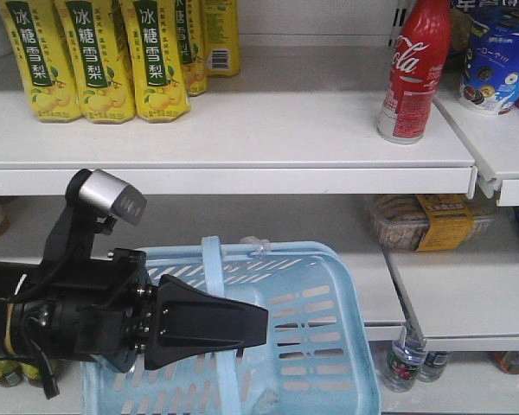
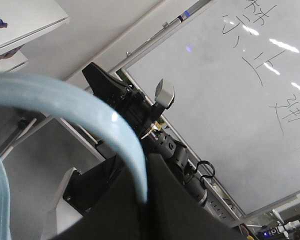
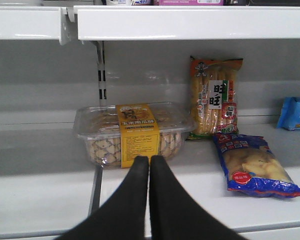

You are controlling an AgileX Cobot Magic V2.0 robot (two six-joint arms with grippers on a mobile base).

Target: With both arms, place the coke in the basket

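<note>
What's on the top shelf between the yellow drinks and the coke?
Nothing. In the exterior front-facing view the white top shelf is bare from the yellow drinks across to the coke.

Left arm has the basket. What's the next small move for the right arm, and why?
Probably raise the right gripper toward the coke. It is shut and faces the cookie box on a lower shelf, while the coke stands upright, untouched, on the upper shelf. The left gripper is shut on the basket handle, so the basket looks ready.
</note>
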